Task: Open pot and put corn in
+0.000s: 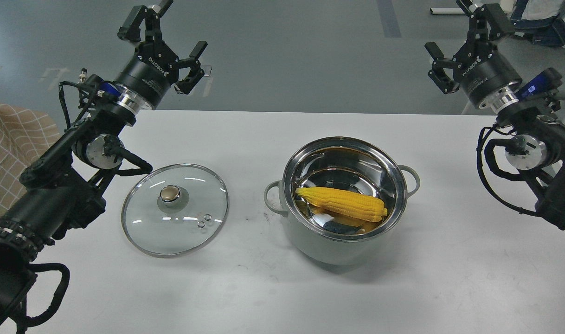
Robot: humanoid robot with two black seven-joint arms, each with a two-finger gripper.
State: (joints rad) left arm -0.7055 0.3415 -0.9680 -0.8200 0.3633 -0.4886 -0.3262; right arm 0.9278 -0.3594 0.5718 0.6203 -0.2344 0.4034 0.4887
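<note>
The pale grey-green pot (331,248) stands uncovered on the white table, right of centre. The yellow corn (342,203) lies inside it on the shiny steel bottom, tapered end to the left. The glass lid with a brass-coloured knob (175,208) lies flat on the table to the pot's left. My left gripper (164,30) is open and empty, raised high beyond the table's far left edge. My right gripper (465,32) is open and empty, raised high beyond the far right corner. Both are well away from the pot.
The white table (282,297) has rounded corners. A checked cloth (9,153) shows at the left edge. A chair base and a second table edge show at the far right.
</note>
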